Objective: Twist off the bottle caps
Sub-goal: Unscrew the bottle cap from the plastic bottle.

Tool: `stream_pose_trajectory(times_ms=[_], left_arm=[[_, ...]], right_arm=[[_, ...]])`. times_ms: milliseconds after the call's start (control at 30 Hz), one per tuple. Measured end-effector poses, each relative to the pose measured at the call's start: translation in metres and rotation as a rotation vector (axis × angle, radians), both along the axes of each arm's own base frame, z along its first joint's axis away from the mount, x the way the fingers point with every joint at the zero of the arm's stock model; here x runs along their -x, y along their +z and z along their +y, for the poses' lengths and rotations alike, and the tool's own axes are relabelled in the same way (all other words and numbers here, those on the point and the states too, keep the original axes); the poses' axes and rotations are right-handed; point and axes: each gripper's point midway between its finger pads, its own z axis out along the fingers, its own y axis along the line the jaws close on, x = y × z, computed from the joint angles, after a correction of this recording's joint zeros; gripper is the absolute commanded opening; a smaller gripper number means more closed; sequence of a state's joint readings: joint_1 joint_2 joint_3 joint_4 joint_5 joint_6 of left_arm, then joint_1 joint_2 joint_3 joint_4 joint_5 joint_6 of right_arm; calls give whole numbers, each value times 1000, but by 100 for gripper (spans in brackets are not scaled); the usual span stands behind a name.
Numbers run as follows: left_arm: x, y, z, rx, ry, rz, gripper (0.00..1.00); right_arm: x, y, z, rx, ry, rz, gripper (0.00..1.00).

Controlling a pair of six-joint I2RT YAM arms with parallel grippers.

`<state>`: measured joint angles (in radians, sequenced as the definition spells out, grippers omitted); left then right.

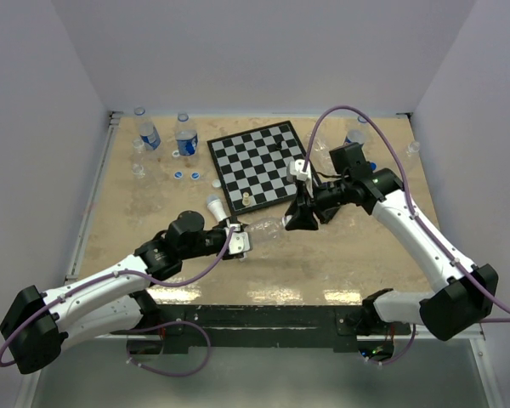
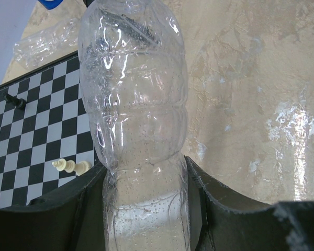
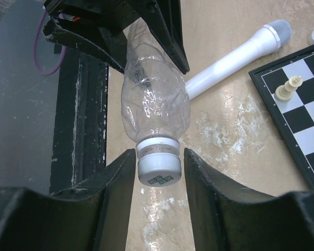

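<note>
Right wrist view: right pincer (image 3: 158, 152) straddles the white cap (image 3: 158, 166), jaws narrow and just beside it on both sides; whether they touch it I cannot tell. Cap sits on the neck. Left pincer (image 2: 144, 170) clamps the bottle (image 2: 133, 104) by its body. Top view: bottle level between both pincers, at 6 o'clock of the chessboard (image 1: 257, 164), cap toward 3 o'clock.

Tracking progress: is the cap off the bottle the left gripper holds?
No, the white cap is on the bottle, with the right gripper around it.
</note>
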<state>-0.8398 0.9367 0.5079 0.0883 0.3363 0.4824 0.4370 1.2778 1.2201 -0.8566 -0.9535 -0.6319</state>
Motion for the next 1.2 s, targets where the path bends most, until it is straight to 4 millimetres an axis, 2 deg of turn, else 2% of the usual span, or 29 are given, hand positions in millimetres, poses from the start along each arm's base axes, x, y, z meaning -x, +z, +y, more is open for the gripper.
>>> stream_pose_trajectory(times_ms=[200,233,300,333,567,633,800,900,1000,1033,1100,1200], left_arm=[[0,0,0,-1,-1,0,3],[0,0,0,-1,-2,0,3],[0,-1,0,-2,-2,2,3],[1,-1,0,-4,-2,4,3],[4,-3,0,-10,-13,12,3],[4,-3,0,-8,-14,11,3],[0,9,-6,33,-18,-24,3],[-3,12,-5,40,-4,-37,3],[-6,10,-2,28,18,-34,3],[-7,8,-1,21,24,-30,3],[-7,5,0,13,27,-24,3],[-5,1,1,-1,25,-11,3]], right_arm=[[3,-2,-1,12,5,11,25],[4,-3,-1,13,5,12,19],[4,-4,-1,16,11,11,2],[4,-5,-1,19,15,10,0],[7,-9,-5,31,120,-111,0],[7,-7,-6,24,177,-208,0],[6,10,-10,1,356,-616,0],[-1,13,-9,10,427,-765,0],[-7,8,-6,10,479,-840,0],[-9,5,-5,10,491,-857,3],[-9,2,-4,8,500,-866,16],[-5,-4,-4,-10,507,-855,42]])
